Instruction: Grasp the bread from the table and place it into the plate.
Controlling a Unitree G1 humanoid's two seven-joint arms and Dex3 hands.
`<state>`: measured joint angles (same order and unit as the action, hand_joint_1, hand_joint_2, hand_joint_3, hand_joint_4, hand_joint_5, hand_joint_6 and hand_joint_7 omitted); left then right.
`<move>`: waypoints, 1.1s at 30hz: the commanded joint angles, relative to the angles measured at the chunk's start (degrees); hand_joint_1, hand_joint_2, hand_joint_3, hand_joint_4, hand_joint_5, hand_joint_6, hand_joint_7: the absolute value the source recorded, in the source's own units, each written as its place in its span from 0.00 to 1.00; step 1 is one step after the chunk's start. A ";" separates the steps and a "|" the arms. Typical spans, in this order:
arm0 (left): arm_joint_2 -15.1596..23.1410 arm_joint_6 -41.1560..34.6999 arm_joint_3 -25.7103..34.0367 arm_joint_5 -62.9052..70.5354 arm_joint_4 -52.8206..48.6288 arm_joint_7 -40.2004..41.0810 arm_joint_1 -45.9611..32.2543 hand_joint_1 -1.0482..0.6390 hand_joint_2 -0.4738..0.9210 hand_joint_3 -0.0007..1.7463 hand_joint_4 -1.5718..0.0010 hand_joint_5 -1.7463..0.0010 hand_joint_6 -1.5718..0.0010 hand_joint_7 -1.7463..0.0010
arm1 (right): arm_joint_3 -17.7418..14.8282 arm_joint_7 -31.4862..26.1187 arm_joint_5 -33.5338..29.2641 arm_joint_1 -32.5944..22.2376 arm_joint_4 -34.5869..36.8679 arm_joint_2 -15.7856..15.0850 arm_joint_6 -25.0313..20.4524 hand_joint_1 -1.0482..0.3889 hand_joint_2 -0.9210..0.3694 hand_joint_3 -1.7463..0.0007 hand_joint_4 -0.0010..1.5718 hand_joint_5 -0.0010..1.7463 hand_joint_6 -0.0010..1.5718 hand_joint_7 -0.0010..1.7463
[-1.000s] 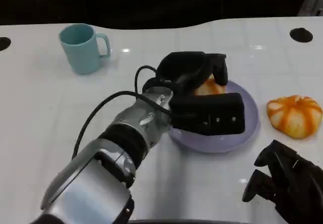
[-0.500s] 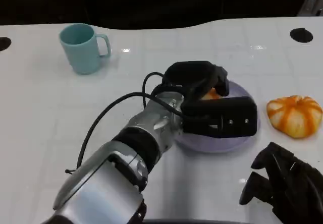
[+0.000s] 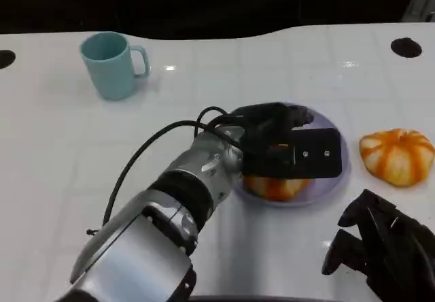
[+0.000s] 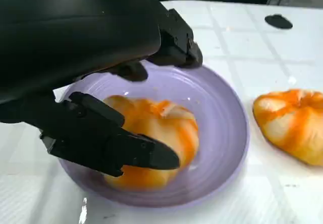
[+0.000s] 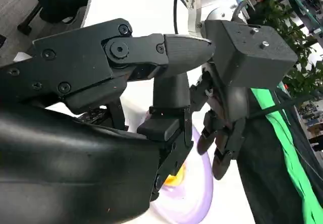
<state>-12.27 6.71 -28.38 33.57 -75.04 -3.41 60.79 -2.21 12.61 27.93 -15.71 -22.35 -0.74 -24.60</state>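
- Left hand: positioned over the plate, reaching in from the near left side of the table. In the left wrist view its fingers are spread apart on either side of the bread, with visible gaps between fingertips and crust. The hand appears to hold nothing; whether a hidden finger touches the bread cannot be confirmed from these views.
- Bread, first piece: lies inside the plate, resting on its floor toward the near side. In the head view its near edge shows below the hand. Surface is pale with orange stripes.
- Right hand: at the near right corner of the table, well apart from the plate. Its fingers are curled inward and contain no object.
- Second bread: lies on the bare table just right of the plate, not touching it. Same striped colouring as the first piece.
- Plate: lavender, round, shallow. Quantity: one.
- Mug: teal, upright, handle toward the right, at the far left of the table, well apart from the plate. Quantity: one.
- Bread count: two pieces, one in the plate and one on the table.
- Table holes: two dark round openings, one at the far right and one at the left edge.
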 commanded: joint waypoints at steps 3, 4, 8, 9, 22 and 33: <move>0.82 -0.99 -1.35 1.30 -0.18 -1.35 1.94 0.13 1.00 0.26 1.00 1.00 1.00 1.00 | -0.61 0.17 -0.07 0.23 0.36 -0.63 0.69 0.41 0.00 0.80 0.44 1.00 0.36 0.90; 0.84 -1.00 -1.36 1.34 -0.15 -1.37 1.94 0.12 1.00 0.26 1.00 1.00 1.00 1.00 | -0.62 0.13 -0.08 0.24 0.36 -0.63 0.66 0.41 0.00 0.81 0.44 1.00 0.36 0.90; 1.69 0.09 -0.62 0.82 0.39 -1.49 1.90 0.11 1.00 0.28 1.00 1.00 1.00 1.00 | -0.73 0.22 0.19 0.38 0.43 -0.64 0.48 0.41 0.00 0.81 0.44 1.00 0.37 0.89; 2.27 1.41 0.19 0.03 0.90 -1.28 1.60 0.11 1.00 0.29 1.00 1.00 1.00 1.00 | -0.81 0.31 0.34 0.47 0.58 -0.60 0.51 0.41 0.00 0.81 0.44 1.00 0.37 0.89; 5.18 10.94 19.47 -23.18 7.68 -13.55 -7.52 0.18 1.00 0.25 0.86 0.92 0.86 0.94 | -1.18 0.38 0.23 1.25 1.39 -0.69 0.48 0.41 0.00 0.81 0.44 1.00 0.37 0.90; 2.68 -2.20 32.35 -45.54 30.32 -22.16 -22.83 0.28 1.00 0.22 0.63 0.32 0.57 0.71 | -1.18 -0.34 0.14 1.45 1.05 -0.64 -0.26 0.40 0.00 0.81 0.44 1.00 0.37 0.91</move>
<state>-9.11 9.76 2.19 -7.92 -51.56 -24.78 41.89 -3.09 12.51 28.15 -14.30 -20.94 -0.73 -24.75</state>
